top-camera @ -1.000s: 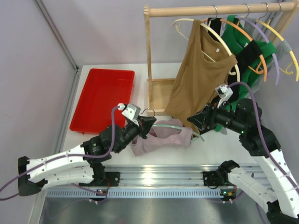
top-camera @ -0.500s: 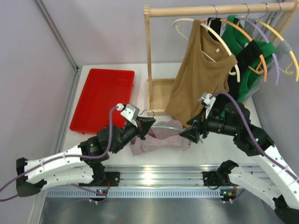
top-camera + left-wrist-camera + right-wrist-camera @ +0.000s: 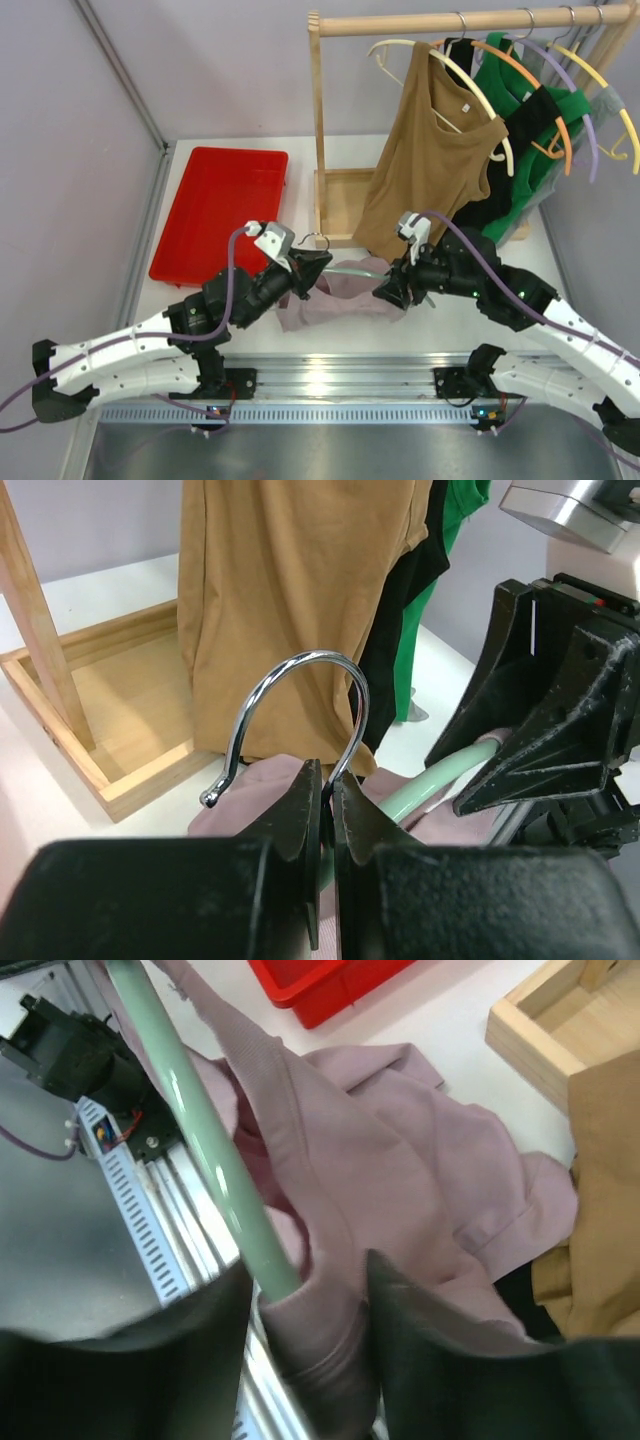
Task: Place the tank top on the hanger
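Note:
The pale mauve tank top (image 3: pixel 335 303) lies bunched on the table between my arms. The mint-green hanger (image 3: pixel 352 270) runs through it. My left gripper (image 3: pixel 316 264) is shut on the base of the hanger's metal hook (image 3: pixel 300 675), which stands up above the fingertips (image 3: pixel 327 780). The green arm (image 3: pixel 430 780) leads right over the tank top (image 3: pixel 255 780) to my right gripper (image 3: pixel 388 292). In the right wrist view the right gripper (image 3: pixel 310 1295) is closing around a bunched fold of the tank top (image 3: pixel 400 1180) wrapped over the end of the hanger's arm (image 3: pixel 200 1130).
A tan-brown top (image 3: pixel 430 160) hangs on a cream hanger from the wooden rack (image 3: pixel 317 120), just behind my right gripper, with green and black garments further right. The rack's wooden base tray (image 3: pixel 340 200) and a red bin (image 3: pixel 220 210) sit behind my left arm.
My right gripper has moved left along the hanger toward the left gripper, bunching the tank top's right edge leftward. The left gripper has stayed on the hook.

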Controlling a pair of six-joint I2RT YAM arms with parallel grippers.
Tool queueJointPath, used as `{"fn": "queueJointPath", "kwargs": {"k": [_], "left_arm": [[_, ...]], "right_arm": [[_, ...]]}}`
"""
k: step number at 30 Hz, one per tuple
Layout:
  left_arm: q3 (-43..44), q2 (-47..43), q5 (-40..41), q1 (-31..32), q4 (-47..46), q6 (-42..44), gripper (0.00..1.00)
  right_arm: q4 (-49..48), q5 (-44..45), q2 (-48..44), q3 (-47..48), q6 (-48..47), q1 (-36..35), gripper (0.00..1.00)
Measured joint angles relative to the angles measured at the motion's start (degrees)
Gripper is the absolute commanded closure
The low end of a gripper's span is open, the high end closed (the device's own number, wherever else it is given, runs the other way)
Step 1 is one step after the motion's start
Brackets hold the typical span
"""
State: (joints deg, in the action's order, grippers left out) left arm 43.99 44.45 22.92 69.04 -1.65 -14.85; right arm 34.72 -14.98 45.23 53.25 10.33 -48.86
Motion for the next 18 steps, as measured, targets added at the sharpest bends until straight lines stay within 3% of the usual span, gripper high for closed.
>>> {"fn": "queueJointPath", "kwargs": {"k": [5,10,18], "left_arm": [[0.2,-0.3,1.5,-0.8,0.1,0.3,1.0],[0.8,0.1,1.7,-0.5,0.2,-0.2,0.76],[4.3,0.1,5.5,-0.3,-0.1,0.5,0.72]], "right_arm": [[-1.9,-3.4,-0.9,-0.4,-0.8,-1.9,1.0],[-2.5,-2.8,-2.9,-0.9,-0.2,-2.4,1.0],[0.5,5.2,-5.9,-1.1,1.8,-1.9,1.0]]}}
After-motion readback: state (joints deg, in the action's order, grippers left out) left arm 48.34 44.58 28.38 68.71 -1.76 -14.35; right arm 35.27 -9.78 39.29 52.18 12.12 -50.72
